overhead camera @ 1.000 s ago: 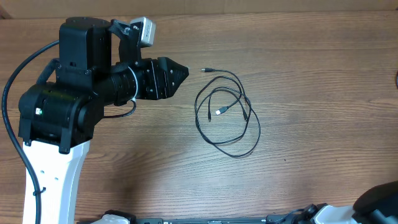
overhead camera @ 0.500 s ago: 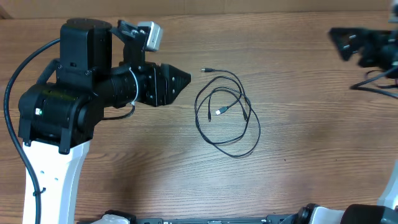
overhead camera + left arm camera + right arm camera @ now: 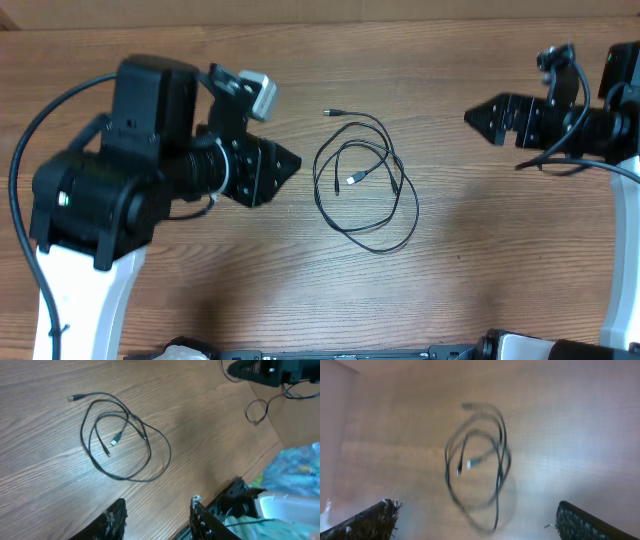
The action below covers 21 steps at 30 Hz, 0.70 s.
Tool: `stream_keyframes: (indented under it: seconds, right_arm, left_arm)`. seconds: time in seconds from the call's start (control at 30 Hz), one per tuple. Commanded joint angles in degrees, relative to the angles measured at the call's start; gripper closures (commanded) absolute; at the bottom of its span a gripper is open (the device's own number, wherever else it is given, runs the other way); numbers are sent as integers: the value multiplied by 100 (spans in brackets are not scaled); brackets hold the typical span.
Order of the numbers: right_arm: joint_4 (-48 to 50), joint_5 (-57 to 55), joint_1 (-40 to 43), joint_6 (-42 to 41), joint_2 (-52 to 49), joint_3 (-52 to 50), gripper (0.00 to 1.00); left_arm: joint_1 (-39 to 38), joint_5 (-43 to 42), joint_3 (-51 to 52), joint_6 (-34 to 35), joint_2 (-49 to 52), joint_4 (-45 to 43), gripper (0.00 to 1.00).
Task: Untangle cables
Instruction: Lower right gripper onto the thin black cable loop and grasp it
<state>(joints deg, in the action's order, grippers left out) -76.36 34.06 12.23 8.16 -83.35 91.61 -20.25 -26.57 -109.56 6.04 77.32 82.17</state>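
Black cables [image 3: 388, 158] lie apart from left end effector [image 3: 292, 163], apparently untouched.

Left hand [image 3: 156, 506] fingers moderately apart; right hand [image 3: 476, 506] apparently spread wide, view blurred.

You have a brown wood-grain table [image 3: 480, 250], and on it, near the middle, thin black cables [image 3: 390, 170] lie flat in loose overlapping loops. One plug [image 3: 330, 113] pokes out at their upper left in the overhead view; a silver-tipped plug [image 3: 352, 180] lies inside the loops.
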Motion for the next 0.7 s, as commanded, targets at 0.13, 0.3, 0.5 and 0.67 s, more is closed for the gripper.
stream_keyframes:
  seconds: [0.13, 0.3, 0.5, 0.67]
  right_arm:
    - [-1034, -363, -59, -79, 238, -15, 0]
    - [-1163, -363, -363, -83, 343, -315, 0]
    - [-1014, -822, -793, -267, 380, -612, 0]
    - [-595, -1926, -1274, -898, 380, -693, 0]
  left_arm:
    - [-1266, 1873, -118, 743, -400, 142, 61]
    - [-2212, 2988, -76, 1357, -396, 358, 62]
    - [-2747, 3554, 164, 1943, -404, 535, 63]
    - [-2780, 3580, 190, 2100, -407, 481, 64]
